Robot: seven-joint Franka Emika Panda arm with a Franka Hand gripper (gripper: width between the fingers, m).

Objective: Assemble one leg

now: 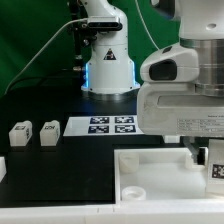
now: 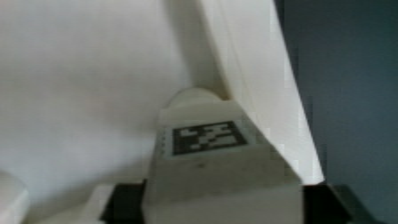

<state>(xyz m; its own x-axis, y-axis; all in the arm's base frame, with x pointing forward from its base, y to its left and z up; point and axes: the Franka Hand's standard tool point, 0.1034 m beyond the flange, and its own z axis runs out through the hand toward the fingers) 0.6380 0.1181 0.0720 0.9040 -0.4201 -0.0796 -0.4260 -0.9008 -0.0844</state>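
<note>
My gripper (image 2: 221, 203) is closing on a leg (image 2: 210, 140), a stubby white block with a black-and-white tag facing the wrist camera. The black fingers (image 2: 125, 202) are at its two sides. In the exterior view the gripper (image 1: 204, 157) hangs at the right over the far right part of the large white tray (image 1: 150, 172). The leg's tag (image 1: 215, 169) shows just under the hand. The wrist view shows the tray's surface (image 2: 80, 90) and rim (image 2: 249, 70) under the leg. Two more legs (image 1: 22, 132) (image 1: 48, 132) stand on the black table at the exterior view's left.
The marker board (image 1: 112, 124) lies flat in front of the robot base (image 1: 108, 70). Another white part (image 1: 2, 167) is cut off by the exterior view's left edge. A green curtain hangs behind.
</note>
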